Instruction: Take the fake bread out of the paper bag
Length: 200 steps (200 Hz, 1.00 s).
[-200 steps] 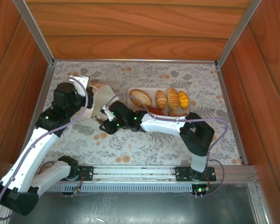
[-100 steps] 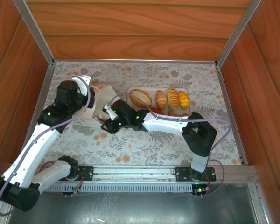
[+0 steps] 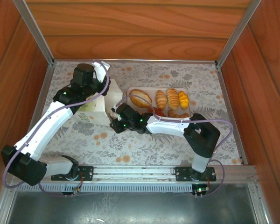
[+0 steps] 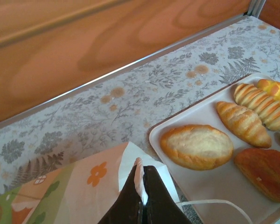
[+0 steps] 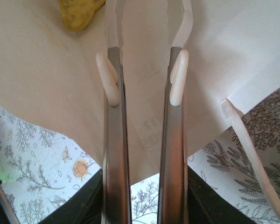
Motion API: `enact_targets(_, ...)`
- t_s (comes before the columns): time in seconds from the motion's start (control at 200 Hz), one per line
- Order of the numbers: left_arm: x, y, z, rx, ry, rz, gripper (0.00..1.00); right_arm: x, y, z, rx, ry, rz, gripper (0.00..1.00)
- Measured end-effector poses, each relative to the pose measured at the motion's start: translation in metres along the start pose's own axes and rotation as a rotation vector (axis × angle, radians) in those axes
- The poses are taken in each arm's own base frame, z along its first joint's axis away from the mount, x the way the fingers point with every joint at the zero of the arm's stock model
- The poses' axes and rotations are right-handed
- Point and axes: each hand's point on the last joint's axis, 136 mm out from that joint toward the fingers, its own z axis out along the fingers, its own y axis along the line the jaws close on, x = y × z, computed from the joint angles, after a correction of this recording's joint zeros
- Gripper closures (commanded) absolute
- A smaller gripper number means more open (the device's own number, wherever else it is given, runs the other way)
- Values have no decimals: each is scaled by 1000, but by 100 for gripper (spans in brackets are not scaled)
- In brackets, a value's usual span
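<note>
Though green-printed, the paper bag (image 3: 107, 100) reads illegibly.

Bag: cream-white paper bag (image 4: 84, 191) with orange flower and green print, just beside the tray.
Gripper: dark left gripper (image 4: 141, 196), jaws pinched together on the bag's cord handle.
Tray: flat pale rectangular tray (image 4: 210, 187) on the floral cloth (image 4: 130, 102).
Bread on tray: golden oval roll (image 4: 196, 146), ridged twisted rolls (image 4: 243, 123), brown croissant (image 4: 265, 171).

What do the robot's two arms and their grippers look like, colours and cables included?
The left arm and right arm both have white links between bulky black joints, with small green lights and a looping purple-grey cable. The left gripper has dark tapering fingers; the right gripper has long grey metallic fingers tipped with cream pads.
</note>
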Motion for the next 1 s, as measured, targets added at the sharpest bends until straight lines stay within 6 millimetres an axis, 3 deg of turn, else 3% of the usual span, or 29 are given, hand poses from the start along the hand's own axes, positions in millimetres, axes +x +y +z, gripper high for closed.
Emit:
enact_targets(0.2,-5,-3,1,-2,-23,49,100,-8,14,-1,-77,-21,-3,57)
enact_targets(0.435,23,4,-16,-57,-6,61,100,-8,18,-9,-154,17,14,55)
enact_targets(0.665,29,9,-20,-92,-2,60,100,-26,15,-33,-204,-5,42,54)
enact_targets(1.0,30,17,-21,-136,2,59,100,-4,22,-47,-250,105,53,54)
